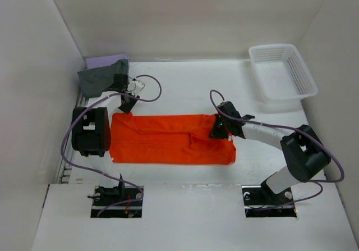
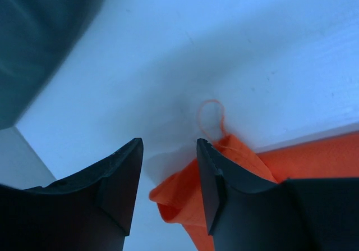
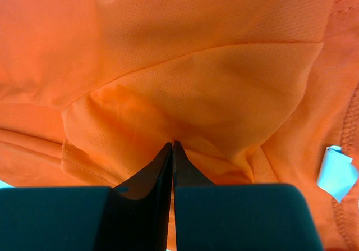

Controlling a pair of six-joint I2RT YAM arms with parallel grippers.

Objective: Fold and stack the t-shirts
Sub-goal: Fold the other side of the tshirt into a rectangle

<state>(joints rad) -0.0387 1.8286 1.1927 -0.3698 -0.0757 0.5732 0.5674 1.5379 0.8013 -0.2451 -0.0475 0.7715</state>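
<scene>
The orange t-shirt (image 1: 168,141) lies flat in a long band across the table's middle. My left gripper (image 1: 128,106) stands open over its far left corner. In the left wrist view that corner (image 2: 182,192) sits between the spread jaws (image 2: 168,150) without being pinched. My right gripper (image 1: 216,132) is at the shirt's far right edge. It is shut on a gathered fold of the orange cloth (image 3: 196,65), with the fingertips (image 3: 173,143) pressed together. The dark grey t-shirt (image 1: 98,78) lies on the lavender one (image 1: 106,60) in the far left corner.
A white mesh basket (image 1: 283,71) stands at the far right. White walls close in the table on the left, back and right. A white label (image 3: 335,172) shows at the orange shirt's collar seam. A loose orange thread (image 2: 210,113) loops off the corner.
</scene>
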